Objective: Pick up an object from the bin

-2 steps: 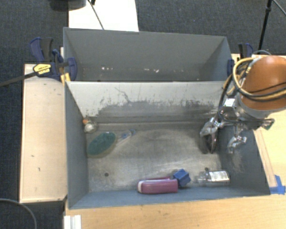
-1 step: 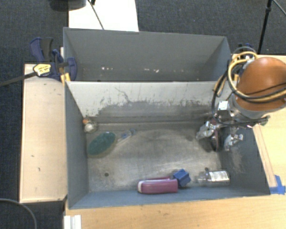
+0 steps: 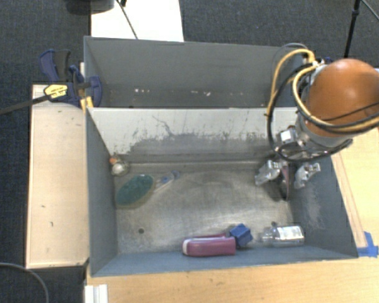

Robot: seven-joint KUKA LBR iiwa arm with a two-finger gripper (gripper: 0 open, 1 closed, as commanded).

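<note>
Jaws stand spread around a dark object by the right wall; closing here may grasp it.

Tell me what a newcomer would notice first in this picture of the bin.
The arm's round orange cover stands out at the right of the bin, with its jaws around a dark object. Next comes the purple tube lying along the near wall beside a small blue piece. The green oval brush lies at the left.
</note>
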